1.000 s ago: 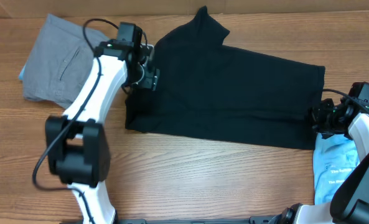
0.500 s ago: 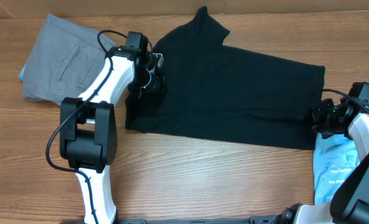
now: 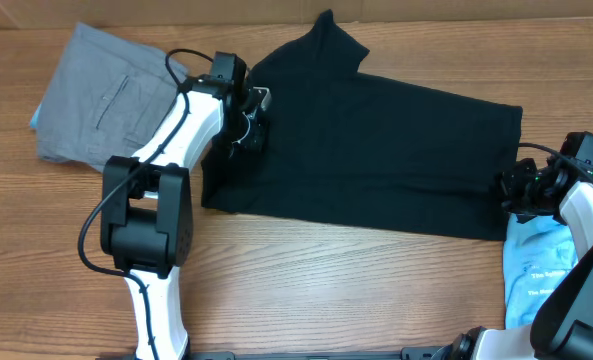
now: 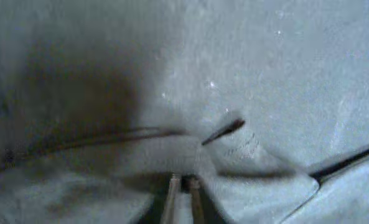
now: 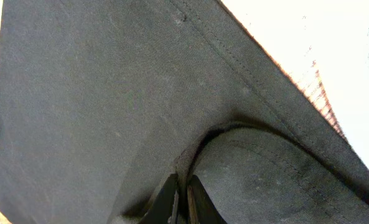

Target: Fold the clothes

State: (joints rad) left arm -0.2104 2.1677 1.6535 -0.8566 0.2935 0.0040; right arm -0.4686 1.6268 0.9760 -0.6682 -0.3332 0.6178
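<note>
The black T-shirt (image 3: pixel 376 150) lies spread across the middle of the table, one sleeve pointing to the far edge. My left gripper (image 3: pixel 251 125) rests on its left part near the collar. In the left wrist view the fingers (image 4: pixel 183 183) stand almost together still closing on a ridge of the shirt's fabric (image 4: pixel 265 74), beside a small label (image 4: pixel 243 146). At the shirt's right end my right gripper (image 3: pixel 506 190) is shut; the right wrist view shows its tips (image 5: pixel 181 186) clamped on a raised fold of the black cloth (image 5: pixel 97 93) near the stitched hem.
Folded grey trousers (image 3: pixel 96 100) lie at the far left, just behind the left arm. A light-blue printed shirt (image 3: pixel 541 270) sits at the right front under the right arm. Bare wooden table (image 3: pixel 336 290) runs along the front.
The left gripper has moved right from the shirt's left edge onto the cloth and is closing its jaws on the fabric. The right arm and the shirt's outline have not moved.
</note>
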